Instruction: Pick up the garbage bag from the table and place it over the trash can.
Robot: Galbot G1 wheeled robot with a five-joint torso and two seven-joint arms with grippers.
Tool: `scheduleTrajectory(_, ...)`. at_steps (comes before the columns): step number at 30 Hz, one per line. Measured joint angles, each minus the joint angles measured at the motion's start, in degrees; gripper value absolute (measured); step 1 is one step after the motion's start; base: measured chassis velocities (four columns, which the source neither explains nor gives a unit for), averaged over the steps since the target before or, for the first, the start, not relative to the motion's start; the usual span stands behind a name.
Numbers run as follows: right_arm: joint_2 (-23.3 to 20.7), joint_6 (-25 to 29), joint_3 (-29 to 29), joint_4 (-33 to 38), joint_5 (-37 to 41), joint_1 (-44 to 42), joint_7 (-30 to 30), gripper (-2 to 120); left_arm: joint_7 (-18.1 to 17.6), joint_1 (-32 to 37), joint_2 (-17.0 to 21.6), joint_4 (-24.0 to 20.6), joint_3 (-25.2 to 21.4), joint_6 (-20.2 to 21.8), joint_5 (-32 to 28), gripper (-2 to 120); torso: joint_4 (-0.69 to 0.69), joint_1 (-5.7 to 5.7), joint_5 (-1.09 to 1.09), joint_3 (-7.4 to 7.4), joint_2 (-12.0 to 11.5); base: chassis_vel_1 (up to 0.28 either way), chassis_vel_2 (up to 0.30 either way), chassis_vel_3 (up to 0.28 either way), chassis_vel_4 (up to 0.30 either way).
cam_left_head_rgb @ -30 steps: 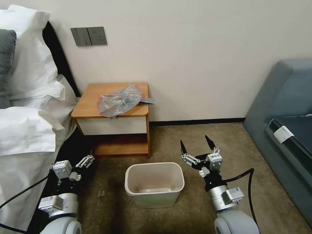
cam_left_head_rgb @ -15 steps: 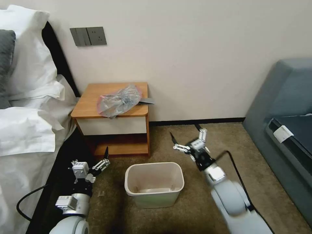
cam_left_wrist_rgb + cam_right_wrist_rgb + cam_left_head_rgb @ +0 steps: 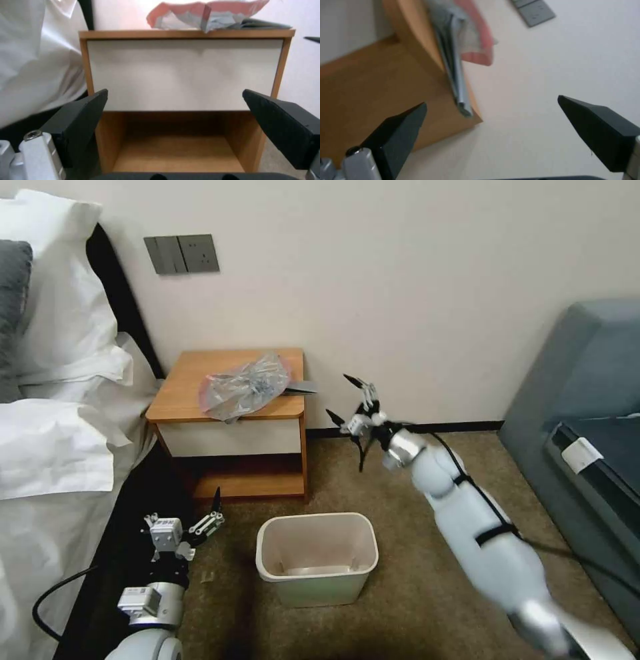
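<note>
Head view: garbage bag (image 3: 245,392) lies crumpled on the bench (image 3: 175,395) top, toward its right and front edge, one fold drooping just over the front lip. Its long axis runs roughly from front-left to back-right, the back-right end resting on a flat dark object (image 3: 301,388) that juts past the bench's right side. Trash can (image 3: 316,557) stands on the carpet in front of the bench, apart from it, with no liner.

Right gripper (image 3: 348,399) is raised beside the bench's right edge, about level with the top, jaws spread wide and holding nothing. The bag lies to its left, near but not touching. In the right wrist view the pinkish edge of the bag and the bench corner sit ahead, off toward one finger (image 3: 398,133), not centred in the gap.

Left gripper (image 3: 215,511) is at about drawer height in front of the bench, jaws open, empty. In the left wrist view the bag sits well above it.

Judgement: right arm is the nearer one; the reach is a sideways move leftward over the bench's right edge.
</note>
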Motion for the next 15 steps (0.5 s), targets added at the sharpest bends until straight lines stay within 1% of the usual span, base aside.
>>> scheduleTrajectory(2,1.38,1.39,-0.07,-3.91,-2.80,2.26,0.66,100,-0.15,0.04,-0.24,0.20,0.05,-0.01,0.07,100,0.00,0.00,-0.01,0.00,0.00,0.000,0.000,0.000,0.000)
scheduleTrajectory(3,1.38,1.39,-0.07,-3.91,-2.80,2.26,0.66,100,-0.15,0.04,-0.24,0.20,0.05,-0.01,0.07,100,0.00,0.00,-0.01,0.00,0.00,0.000,0.000,0.000,0.000)
scheduleTrajectory(7,3.65,2.80,-0.39,-10.60,-5.80,6.43,2.35,100,-0.58,0.04,-0.39,0.63,-0.21,-0.11,0.07,100,-0.02,0.00,-0.01,-0.01,0.00,0.000,0.000,0.000,0.000)
scheduleTrajectory(8,3.65,2.80,-0.39,-10.60,-5.80,6.43,2.35,100,-0.58,0.04,-0.39,0.63,-0.21,-0.11,0.07,100,-0.02,0.00,-0.01,-0.01,0.00,0.000,0.000,0.000,0.000)
scheduleTrajectory(11,5.34,2.61,-1.39,-14.03,-5.35,9.30,2.96,100,-0.68,0.29,-0.73,0.76,-0.25,-0.22,0.06,100,-0.01,0.01,0.00,0.00,0.00,0.000,0.000,0.000,0.000)
scheduleTrajectory(13,5.73,2.55,-1.68,-14.54,-5.30,9.84,2.98,99,-0.71,0.36,-0.79,0.76,-0.24,-0.23,0.06,100,0.00,0.00,0.00,-0.01,0.00,0.000,0.000,0.000,0.000)
scheduleTrajectory(14,5.93,2.52,-1.88,-14.77,-5.31,10.12,2.99,96,-0.79,0.41,-0.85,0.76,-0.24,-0.25,0.06,100,0.00,0.01,-0.01,-0.01,0.00,0.000,0.000,0.000,0.000)
scheduleTrajectory(15,5.93,2.52,-1.88,-14.77,-5.31,10.12,2.99,96,-0.79,0.41,-0.85,0.76,-0.24,-0.25,0.06,100,0.00,0.01,-0.01,-0.01,0.00,0.000,0.000,0.000,0.000)
